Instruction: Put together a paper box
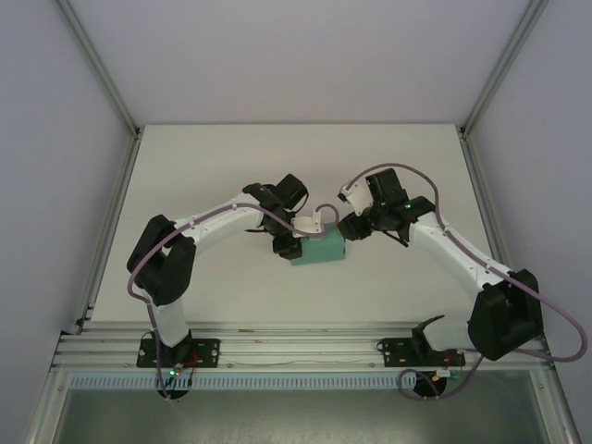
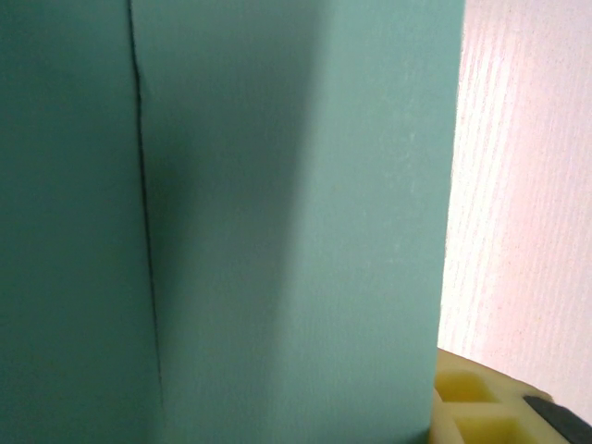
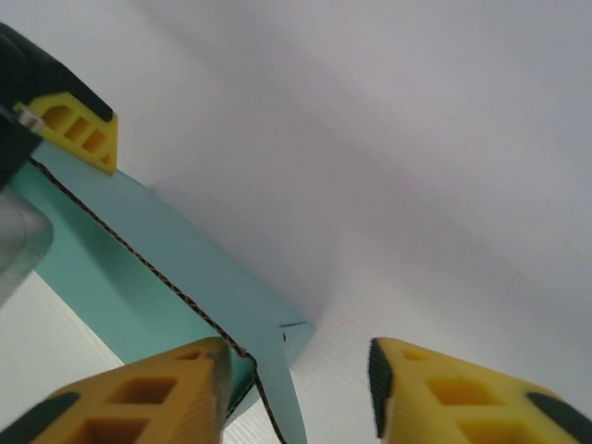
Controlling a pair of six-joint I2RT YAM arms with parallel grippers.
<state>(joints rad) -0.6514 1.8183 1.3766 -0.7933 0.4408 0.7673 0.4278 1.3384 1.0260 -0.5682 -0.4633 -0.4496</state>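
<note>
The teal-green paper box (image 1: 321, 251) lies mid-table as a small flat rectangular shape. My left gripper (image 1: 288, 243) is shut on its left end. In the left wrist view the box's card (image 2: 296, 231) fills the frame, with one yellow finger (image 2: 472, 407) at its lower right edge. My right gripper (image 1: 351, 228) sits at the box's right end. In the right wrist view, my right gripper (image 3: 298, 379) has its fingers apart, and a loose flap (image 3: 282, 388) of the box (image 3: 185, 259) hangs between them. The flap is against the left finger (image 3: 166, 388) and apart from the right finger (image 3: 444, 388).
The white table (image 1: 231, 176) has aluminium rails (image 1: 305, 350) along its near edge, where both arm bases are bolted. White enclosure walls (image 1: 305, 55) stand at the back and sides. A mauve cable (image 1: 324, 211) loops above the box between the two wrists.
</note>
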